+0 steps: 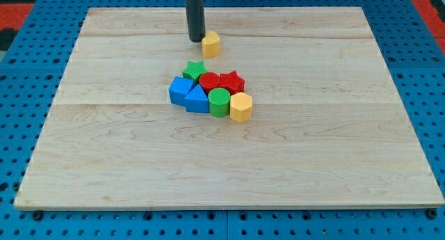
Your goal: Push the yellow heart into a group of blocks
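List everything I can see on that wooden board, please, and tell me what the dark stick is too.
Yellow heart: one, yellow, alone near the view's top, above the cluster.
Green star: one, green, at the cluster's top.
Red blocks: two, red, side by side in the cluster's middle; the one on the view's right looks star-shaped.
Blue blocks: two, blue, on the cluster's left; the second sits lower.
Green cylinder: one, green, at the cluster's bottom.
Yellow hexagon: one, yellow, at the cluster's bottom right.
Wooden board: one, light wood, on a blue perforated surface.
My tip: one dark rod end, just left of the yellow heart.
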`<control>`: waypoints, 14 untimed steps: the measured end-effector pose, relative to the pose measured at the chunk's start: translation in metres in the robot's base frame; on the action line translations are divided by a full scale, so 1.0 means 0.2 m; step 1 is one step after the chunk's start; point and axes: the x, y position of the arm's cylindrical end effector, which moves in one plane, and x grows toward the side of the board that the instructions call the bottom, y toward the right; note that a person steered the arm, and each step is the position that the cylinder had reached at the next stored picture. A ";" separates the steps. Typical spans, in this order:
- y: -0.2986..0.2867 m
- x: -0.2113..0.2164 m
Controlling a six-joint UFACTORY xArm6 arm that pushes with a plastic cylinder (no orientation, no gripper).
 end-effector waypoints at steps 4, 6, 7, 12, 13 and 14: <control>0.23 0.08; 0.22 0.24; 0.58 0.21; 0.10 0.29; 0.06 0.27; 0.30 0.03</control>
